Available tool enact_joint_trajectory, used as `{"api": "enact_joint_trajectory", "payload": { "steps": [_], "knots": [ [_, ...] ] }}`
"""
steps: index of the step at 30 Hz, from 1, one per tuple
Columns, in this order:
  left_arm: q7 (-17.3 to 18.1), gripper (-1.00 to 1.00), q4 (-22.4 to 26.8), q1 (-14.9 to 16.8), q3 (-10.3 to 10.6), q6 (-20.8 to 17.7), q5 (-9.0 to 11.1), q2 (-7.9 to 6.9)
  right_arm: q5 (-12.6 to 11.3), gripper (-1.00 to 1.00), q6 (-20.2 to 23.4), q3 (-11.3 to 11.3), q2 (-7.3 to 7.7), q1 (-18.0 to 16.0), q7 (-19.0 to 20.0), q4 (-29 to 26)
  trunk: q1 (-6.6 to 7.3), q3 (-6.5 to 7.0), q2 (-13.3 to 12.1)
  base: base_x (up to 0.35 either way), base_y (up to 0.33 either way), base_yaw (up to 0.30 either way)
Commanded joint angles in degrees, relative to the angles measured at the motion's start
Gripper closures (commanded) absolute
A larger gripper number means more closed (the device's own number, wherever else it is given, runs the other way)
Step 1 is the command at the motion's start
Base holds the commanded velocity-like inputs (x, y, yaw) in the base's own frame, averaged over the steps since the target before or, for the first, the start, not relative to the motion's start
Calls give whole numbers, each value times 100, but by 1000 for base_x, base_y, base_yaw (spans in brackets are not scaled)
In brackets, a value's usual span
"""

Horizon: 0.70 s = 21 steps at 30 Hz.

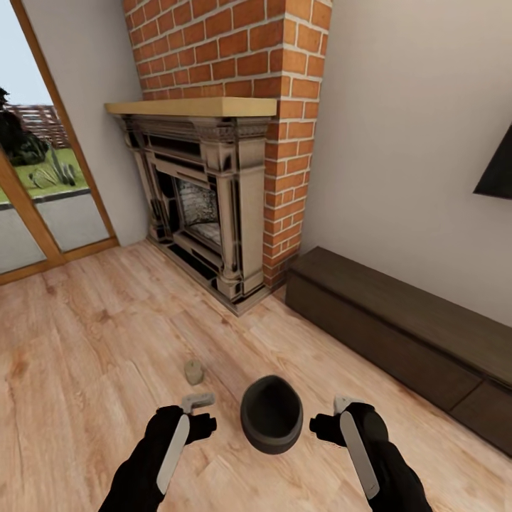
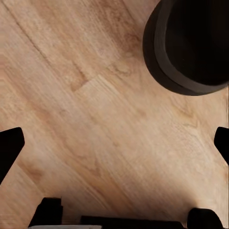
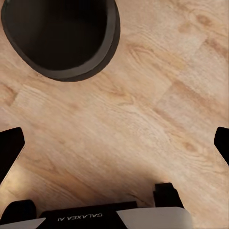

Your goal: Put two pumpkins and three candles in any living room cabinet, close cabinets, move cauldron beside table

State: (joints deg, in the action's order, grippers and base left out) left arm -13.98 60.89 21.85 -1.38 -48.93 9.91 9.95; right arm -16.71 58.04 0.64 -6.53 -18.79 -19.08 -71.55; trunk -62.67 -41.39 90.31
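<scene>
Claws first: your left claw (image 1: 201, 414) and right claw (image 1: 328, 418) hang low in the frame with their fingers spread apart, holding nothing, one on each side of the cauldron (image 1: 271, 414), which sits on the wooden floor (image 1: 92, 341) at bottom centre. Just above and left of it you have one candle (image 1: 193, 371) standing alone. Further up at right runs the closed dark cabinet (image 1: 398, 331), beside the brick fireplace (image 1: 213, 206).
</scene>
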Motion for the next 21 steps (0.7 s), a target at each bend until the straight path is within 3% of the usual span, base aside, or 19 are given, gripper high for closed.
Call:
{"api": "enact_joint_trajectory", "payload": {
  "steps": [1,5,10,21],
  "knots": [
    [-44,-100,4,3,9,1,88,4,-65,-100,13,7,1,-3,-52,-7,-3,-5,2,350,0,0],
    [-43,-100,8,4,59,21,118,4,-52,-100,14,-19,-7,-2,-52,-14,-3,-5,2,273,27,0],
    [-43,-100,11,4,330,25,125,4,-55,-100,14,-38,-30,-2,-52,-34,-3,-5,2,45,11,0],
    [-43,-100,0,4,399,42,127,4,-57,-100,-7,-34,-29,-2,-44,-42,-3,-5,2,71,43,-92]
  ]
}}
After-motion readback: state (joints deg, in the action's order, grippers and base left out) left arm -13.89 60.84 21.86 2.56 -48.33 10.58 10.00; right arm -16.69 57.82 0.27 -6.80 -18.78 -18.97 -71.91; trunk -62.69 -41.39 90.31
